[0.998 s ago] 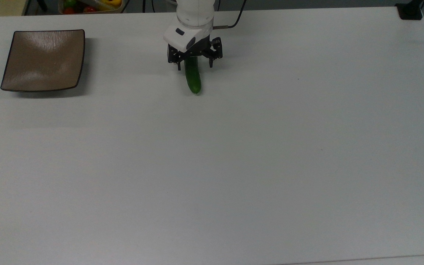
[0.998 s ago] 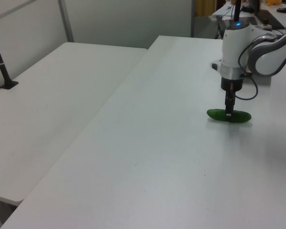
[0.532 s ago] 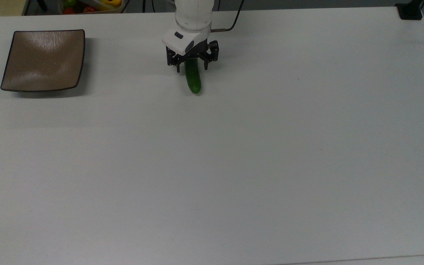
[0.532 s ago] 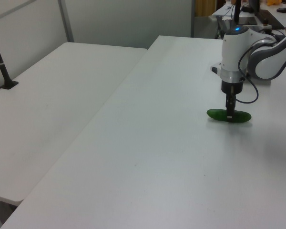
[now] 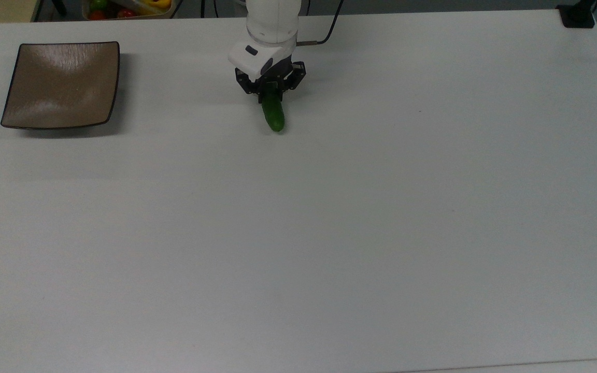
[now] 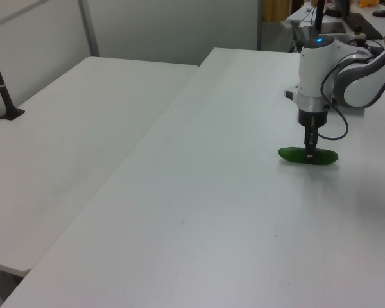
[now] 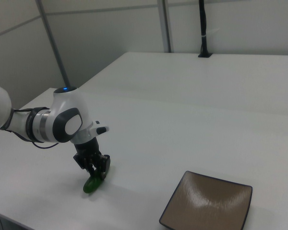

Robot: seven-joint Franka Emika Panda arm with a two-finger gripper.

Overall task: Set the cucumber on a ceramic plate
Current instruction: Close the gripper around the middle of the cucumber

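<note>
One gripper stands low over the white bench, its fingers drawn narrow and closed on the cucumber near its far end in the top view; the cucumber lies flat on the bench, its free end pointing toward the top view's bottom; in the left view the gripper meets the cucumber near mid-length; the ceramic plate sits bare, well apart toward the top view's left; in the right view the ceramic plate lies to the right of the cucumber.
</note>
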